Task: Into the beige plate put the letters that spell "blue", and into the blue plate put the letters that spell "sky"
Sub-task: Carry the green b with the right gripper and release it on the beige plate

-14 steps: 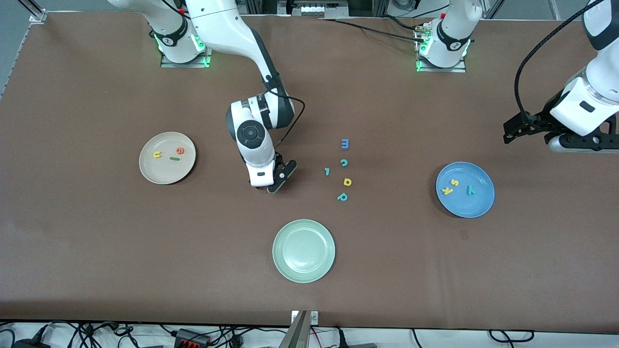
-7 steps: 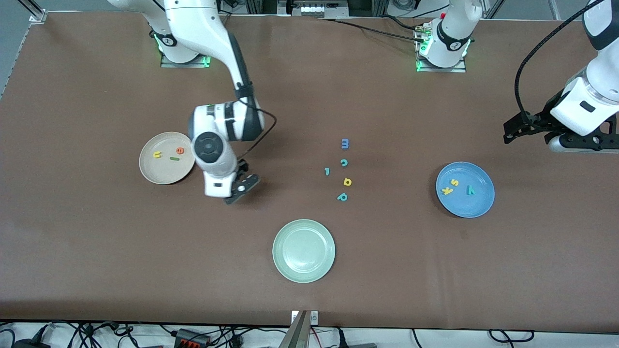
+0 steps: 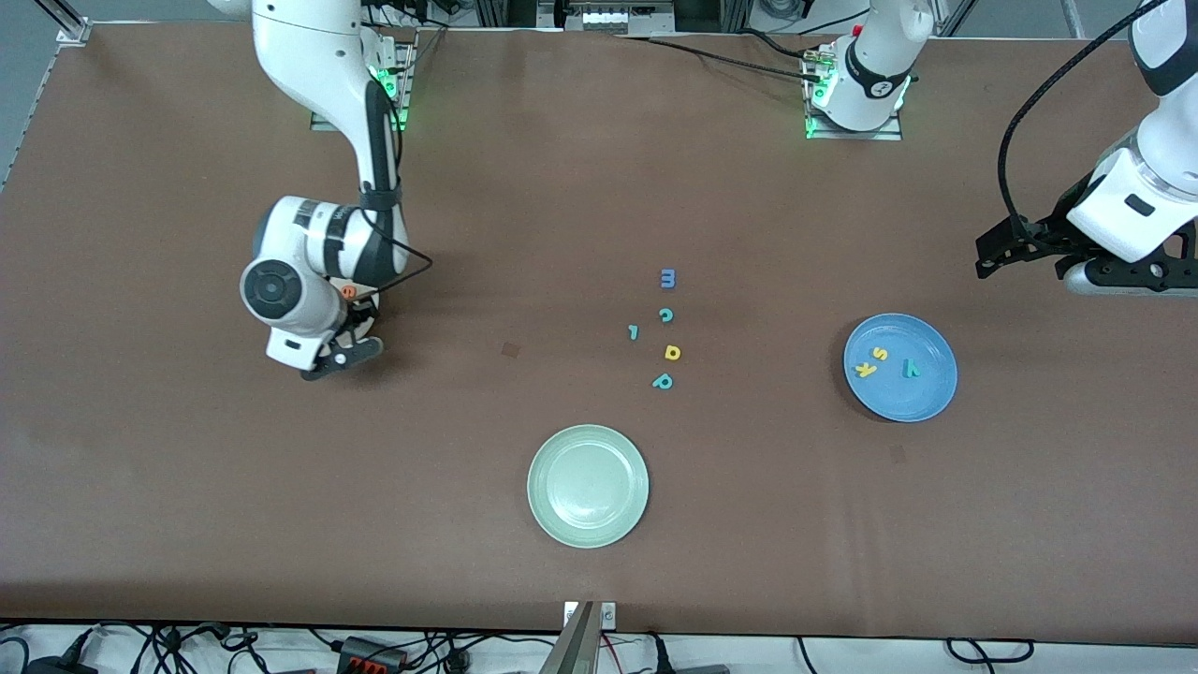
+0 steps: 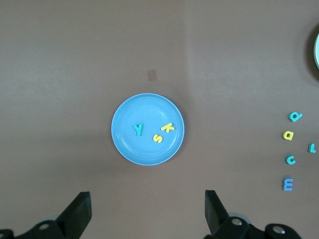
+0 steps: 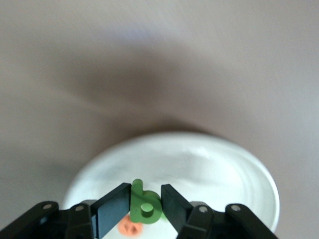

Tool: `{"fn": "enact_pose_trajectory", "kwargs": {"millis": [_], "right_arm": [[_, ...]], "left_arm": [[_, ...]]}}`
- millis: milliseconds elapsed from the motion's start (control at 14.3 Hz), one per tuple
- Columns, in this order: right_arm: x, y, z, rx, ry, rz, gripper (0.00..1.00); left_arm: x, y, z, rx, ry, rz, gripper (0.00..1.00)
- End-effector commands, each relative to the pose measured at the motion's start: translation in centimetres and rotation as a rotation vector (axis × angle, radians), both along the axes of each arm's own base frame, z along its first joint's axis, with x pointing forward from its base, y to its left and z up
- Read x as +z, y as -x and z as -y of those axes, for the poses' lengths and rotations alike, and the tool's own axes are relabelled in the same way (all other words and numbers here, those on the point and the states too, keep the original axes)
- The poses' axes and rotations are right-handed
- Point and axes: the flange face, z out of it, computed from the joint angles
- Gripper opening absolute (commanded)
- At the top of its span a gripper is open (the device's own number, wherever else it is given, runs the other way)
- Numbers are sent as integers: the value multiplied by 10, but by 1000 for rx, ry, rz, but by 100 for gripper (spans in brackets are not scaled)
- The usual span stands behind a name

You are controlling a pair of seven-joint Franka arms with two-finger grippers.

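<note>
Front view: your right gripper [image 3: 342, 356] is hanging over the beige plate [image 3: 360, 329], on the left side. Your left gripper [image 3: 1020, 248] is waiting above the blue plate [image 3: 900, 367].

Left wrist view: its fingers [image 4: 79, 211] are standing spread; s [image 4: 157, 138], k [image 4: 168, 127], y [image 4: 138, 129] are lying in that plate.

Right wrist view: fingers [image 5: 114, 209] are pinching the green b [image 5: 144, 203].

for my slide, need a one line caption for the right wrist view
Right gripper holds the green b over the beige plate, with the orange e already on it.
</note>
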Motion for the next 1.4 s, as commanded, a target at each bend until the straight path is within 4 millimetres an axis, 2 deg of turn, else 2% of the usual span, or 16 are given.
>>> {"fn": "enact_pose_trajectory", "kwargs": {"millis": [0,209,349,837,907,977,1047,1116,1326], "right_arm": [[18,19,29,-26,-68,-11,20],[21,24,66,-33,-94,-65,20],[20,26,82,-54,-110,-84,20],[4,28,67,-94,-141,-76,22],[3,27,69,-95,-143,-76,35],[3,27,71,-107,-146,-73,73],[3,26,70,-111,-149,-70,92],[3,27,69,-112,-151,-76,100],[11,22,61,-103,-164,-74,100]], "left_arm": [[7,-1,-1,-18,-3,-4,100],[7,-1,-1,-18,-3,-4,100],[8,-1,-1,-18,-3,-2,100],[7,-1,-1,-18,-3,-4,100],[7,-1,-1,-18,-3,-4,100],[7,-1,-1,-18,-3,-4,100],[7,-1,-1,-18,-3,-4,100],[7,-1,-1,-18,-3,-4,100],[7,-1,-1,-18,-3,-4,100]]}}
